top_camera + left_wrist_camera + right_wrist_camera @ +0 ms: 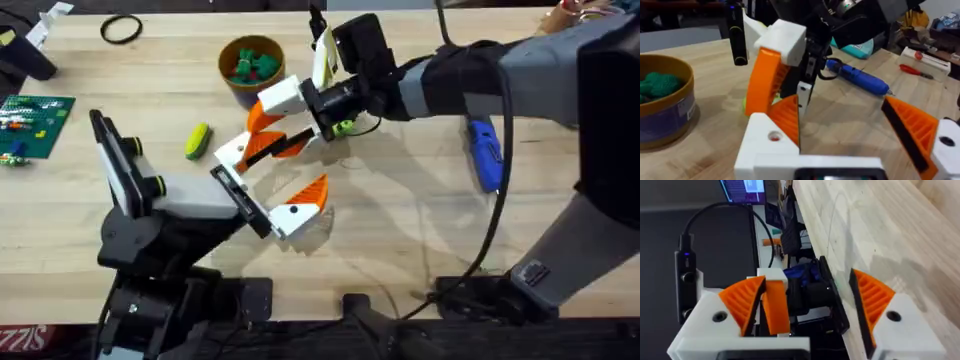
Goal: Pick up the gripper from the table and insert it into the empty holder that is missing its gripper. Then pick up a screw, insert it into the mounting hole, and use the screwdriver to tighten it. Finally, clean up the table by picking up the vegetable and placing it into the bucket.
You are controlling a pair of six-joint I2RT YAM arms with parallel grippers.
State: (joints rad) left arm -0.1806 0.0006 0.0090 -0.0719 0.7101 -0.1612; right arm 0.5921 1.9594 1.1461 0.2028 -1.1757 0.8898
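Gripping nothing, the right pincer [262, 128] is open beside the holder [235, 152].

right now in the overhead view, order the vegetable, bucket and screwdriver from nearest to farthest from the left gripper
From the left gripper:
1. the vegetable, close by on its left, toward the far side.
2. the bucket, farther back near the table's far edge.
3. the screwdriver, well off to the right.

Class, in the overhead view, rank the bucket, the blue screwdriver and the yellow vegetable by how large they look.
1. Bucket
2. Screwdriver, close behind, so this order is unsure
3. Vegetable, clearly smallest
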